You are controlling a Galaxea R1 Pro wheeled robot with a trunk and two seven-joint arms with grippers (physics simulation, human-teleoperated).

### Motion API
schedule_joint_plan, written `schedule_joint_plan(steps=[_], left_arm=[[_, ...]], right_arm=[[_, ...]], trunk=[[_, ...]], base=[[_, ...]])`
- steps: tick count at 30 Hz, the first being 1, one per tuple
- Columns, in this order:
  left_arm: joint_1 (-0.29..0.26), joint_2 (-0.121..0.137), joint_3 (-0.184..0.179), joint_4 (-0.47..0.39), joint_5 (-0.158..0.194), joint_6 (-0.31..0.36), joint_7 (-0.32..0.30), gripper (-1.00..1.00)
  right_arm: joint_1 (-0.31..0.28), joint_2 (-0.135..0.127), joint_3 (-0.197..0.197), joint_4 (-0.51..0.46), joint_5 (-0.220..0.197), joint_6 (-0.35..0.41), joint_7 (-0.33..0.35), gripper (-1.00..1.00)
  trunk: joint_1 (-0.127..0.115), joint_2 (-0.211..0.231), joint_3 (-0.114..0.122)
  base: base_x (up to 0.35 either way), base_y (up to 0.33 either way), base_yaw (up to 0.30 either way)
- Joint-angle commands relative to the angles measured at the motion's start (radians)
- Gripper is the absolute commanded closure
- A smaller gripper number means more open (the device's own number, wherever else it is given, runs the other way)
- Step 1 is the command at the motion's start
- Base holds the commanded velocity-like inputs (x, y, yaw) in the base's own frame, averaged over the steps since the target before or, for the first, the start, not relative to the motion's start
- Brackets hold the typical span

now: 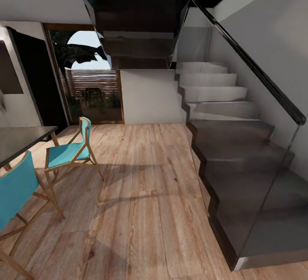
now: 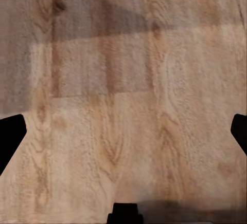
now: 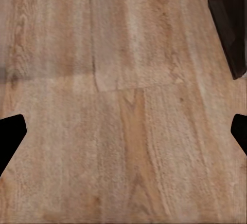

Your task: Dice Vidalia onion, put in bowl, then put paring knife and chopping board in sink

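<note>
I am in a room with a wood floor (image 1: 145,203) and a staircase. The Vidalia onion, sink, chopping board, paring knife, bowl and countertop are out of view. My left gripper (image 2: 123,136) hangs open over bare floor planks, its black fingertips (image 2: 10,136) at the two edges of the left wrist view. My right gripper (image 3: 123,136) is open too, with nothing between its fingers, also above the floor.
A dark staircase (image 1: 239,164) with a glass balustrade and black handrail (image 1: 256,74) rises on the right; its dark base (image 3: 231,23) shows near the right gripper. Two teal chairs (image 1: 68,153) and a dark table (image 1: 21,141) stand at left. A glass door (image 1: 92,87) lies ahead.
</note>
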Motion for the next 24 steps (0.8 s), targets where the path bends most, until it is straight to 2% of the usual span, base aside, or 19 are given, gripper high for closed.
schedule_joint_plan(steps=[1,8,19,24], left_arm=[[0.0,0.0,0.001,-0.001,0.001,-0.002,0.0,-1.0],[0.0,0.0,0.0,0.005,0.0,-0.002,-0.001,-1.0],[0.0,0.0,0.001,0.007,0.0,-0.002,-0.003,-1.0],[0.0,0.0,0.0,0.008,0.0,-0.002,-0.004,-1.0]], right_arm=[[0.0,0.001,0.0,0.001,0.0,-0.003,-0.001,-1.0],[0.0,0.001,0.0,0.002,0.0,-0.002,-0.002,-1.0],[-0.001,0.002,0.0,0.002,0.0,-0.002,-0.002,-1.0],[-0.001,0.002,0.0,0.002,0.0,-0.002,-0.002,-1.0]], trunk=[[-0.001,-0.001,-0.001],[-0.001,-0.001,-0.001],[-0.001,-0.001,-0.001],[-0.001,-0.001,-0.001]], base=[[-0.339,0.0,0.287],[-0.275,0.0,0.287],[-0.016,0.0,0.287],[-0.039,0.104,0.287]])
